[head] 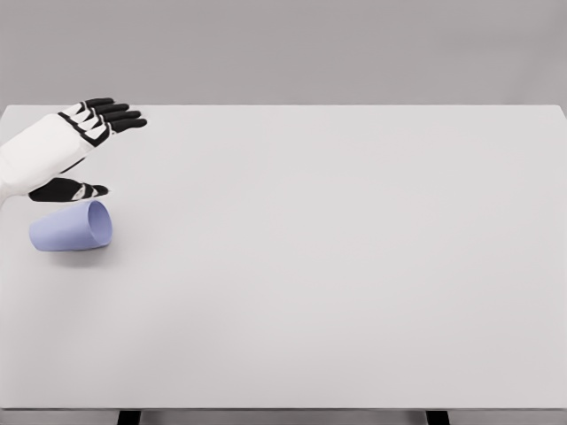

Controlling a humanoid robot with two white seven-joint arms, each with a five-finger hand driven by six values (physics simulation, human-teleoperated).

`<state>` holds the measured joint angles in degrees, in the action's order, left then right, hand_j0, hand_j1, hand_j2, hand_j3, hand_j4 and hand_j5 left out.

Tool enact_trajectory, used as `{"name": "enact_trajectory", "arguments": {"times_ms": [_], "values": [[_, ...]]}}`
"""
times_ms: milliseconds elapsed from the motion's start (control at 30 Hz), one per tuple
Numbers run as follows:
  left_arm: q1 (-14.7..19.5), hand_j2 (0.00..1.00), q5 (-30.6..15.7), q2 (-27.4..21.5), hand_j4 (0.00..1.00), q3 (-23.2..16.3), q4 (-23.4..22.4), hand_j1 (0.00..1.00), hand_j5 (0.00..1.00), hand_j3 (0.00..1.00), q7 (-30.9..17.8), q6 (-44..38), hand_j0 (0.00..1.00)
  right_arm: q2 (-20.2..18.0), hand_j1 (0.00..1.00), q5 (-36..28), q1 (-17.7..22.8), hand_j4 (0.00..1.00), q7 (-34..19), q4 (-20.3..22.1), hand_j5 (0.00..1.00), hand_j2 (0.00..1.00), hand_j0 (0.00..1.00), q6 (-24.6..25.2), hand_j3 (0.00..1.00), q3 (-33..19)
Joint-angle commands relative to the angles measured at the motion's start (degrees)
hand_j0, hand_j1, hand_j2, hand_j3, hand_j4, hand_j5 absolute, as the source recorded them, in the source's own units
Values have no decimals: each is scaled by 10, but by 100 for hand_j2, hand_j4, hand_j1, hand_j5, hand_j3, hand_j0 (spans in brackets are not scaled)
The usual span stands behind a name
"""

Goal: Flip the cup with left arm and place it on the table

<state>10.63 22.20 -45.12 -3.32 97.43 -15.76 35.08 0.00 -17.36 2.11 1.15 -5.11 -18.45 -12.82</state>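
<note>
the left arm is coming in from the left border of the head view, and only its white forearm end and wrist are showing; everything further up the arm is cut off. the left hand (75, 146) is hanging over the far left part of the table (337, 266), close to the far left corner. its black fingers (120, 115) are reaching out nearly straight toward the right, lying close together, and the thumb (71, 189) is pointing out separately below them, so the hand is standing wide and loose and is gripping nothing. whether the thumb tip is brushing the cup is hard to make out; a thin strip of table seems to be showing between them.

the cup (71, 228), pale lilac blue, is lying on its side just beside the table's left edge, right under the thumb. its open mouth is facing right and a little toward the camera, and its closed base is pointing at the left edge. the inside of the cup is only partly showing, as a darker oval. no label or writing is showing on it.

the near edge of the table is hiding most of two dark legs, with only short stubs showing at the bottom
</note>
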Motion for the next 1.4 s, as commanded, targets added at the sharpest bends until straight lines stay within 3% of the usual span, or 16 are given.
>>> {"name": "enact_trajectory", "arguments": {"times_ms": [0, 167, 333, 867, 1367], "values": [[0, 100, 9, -15, 100, -1, -1, 100, 100, 100, 0, -1, 100, 0, 100, 0, 0, 100, 0, 0, 100, 100, 100, 0, 100, 0], [4, 100, 95, -46, 100, 0, -2, 100, 100, 100, 0, -1, 100, 0, 100, 0, 0, 100, 0, 0, 100, 100, 100, 0, 100, 0], [8, 100, 96, -70, 100, 1, -2, 100, 100, 100, 0, -1, 100, 0, 100, 0, 0, 100, 0, 0, 100, 100, 100, 0, 100, 0], [22, 100, 84, -81, 100, -12, 0, 100, 100, 100, 0, -1, 100, 0, 100, 0, 0, 100, 0, 0, 100, 100, 100, 0, 100, 0], [40, 100, 64, -107, 100, -61, -24, 100, 100, 100, 0, -1, 100, 0, 100, 0, 0, 100, 0, 0, 100, 100, 100, 0, 100, 0]]}}
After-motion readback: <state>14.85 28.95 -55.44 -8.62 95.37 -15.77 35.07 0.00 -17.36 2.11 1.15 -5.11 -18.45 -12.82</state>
